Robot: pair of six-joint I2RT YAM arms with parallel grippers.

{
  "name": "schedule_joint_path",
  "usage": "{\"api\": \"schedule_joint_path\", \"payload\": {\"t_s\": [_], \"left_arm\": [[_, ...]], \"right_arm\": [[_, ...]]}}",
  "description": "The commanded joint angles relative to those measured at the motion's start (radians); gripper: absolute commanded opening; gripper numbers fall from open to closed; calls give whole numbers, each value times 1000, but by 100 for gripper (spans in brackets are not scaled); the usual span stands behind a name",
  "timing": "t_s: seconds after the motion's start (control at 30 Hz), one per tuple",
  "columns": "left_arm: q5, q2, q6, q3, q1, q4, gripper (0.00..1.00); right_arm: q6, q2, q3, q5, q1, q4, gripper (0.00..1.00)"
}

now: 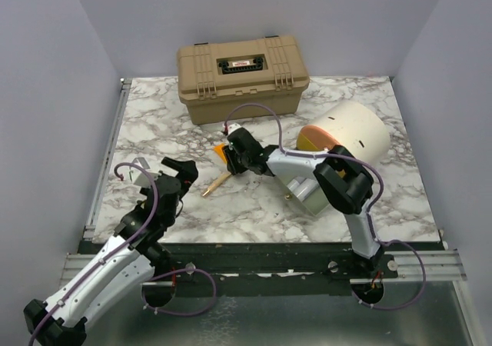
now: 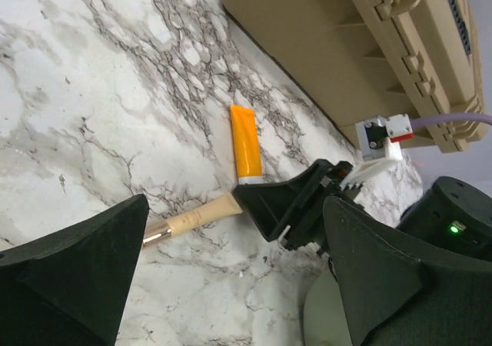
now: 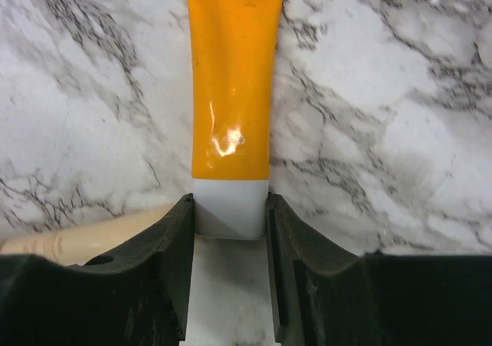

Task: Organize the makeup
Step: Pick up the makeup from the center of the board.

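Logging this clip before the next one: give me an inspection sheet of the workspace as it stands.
Surface: marble table, nothing spilled.
Job's things: orange tube lying flat, with its white cap between the fingers of the right gripper; tan-handled brush lying beside it.
Clutter: closed tan hard case at the far edge; round pouch on the right.
Grippers: left gripper open and empty; right gripper shut on the cap.
Cables: purple cables looped along both arms.
Surroundings: pale walls on three sides.

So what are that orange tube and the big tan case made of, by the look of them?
The orange tube looks like soft, glossy plastic: a bright glint on its body, a flat crimped end, a white cap. The tan case seems hard, matte moulded plastic, judging by its ribs and latches.
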Motion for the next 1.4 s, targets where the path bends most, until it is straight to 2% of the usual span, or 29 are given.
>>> {"api": "schedule_joint_path", "payload": {"t_s": [0.0,0.17,0.3,0.53,0.8,0.97,1.13,1.23,1.33,1.37], "left_arm": [[66,32,2,-31,2,90,99],[75,109,93,18,2,92,99],[63,159,111,45,4,95,99],[32,170,118,67,4,97,99],[30,159,94,47,4,98,99],[39,135,119,38,4,99,99],[20,112,155,40,4,98,99],[15,106,168,45,4,98,99],[16,108,163,44,4,98,99],[18,108,154,41,4,98,99]], "right_arm": [[76,-76,-143,5,-6,-113,22],[93,-205,-303,-67,-5,-106,22],[54,-252,-339,-88,0,-221,23],[51,-295,-377,-157,1,-259,33],[39,-220,-243,-124,1,-305,49],[63,-154,-160,-48,1,-354,50],[82,-107,-96,-15,7,-427,43],[105,-137,-110,-12,7,-419,33],[139,-209,-143,-76,15,-364,18],[147,-244,-163,-86,20,-341,17]]}}
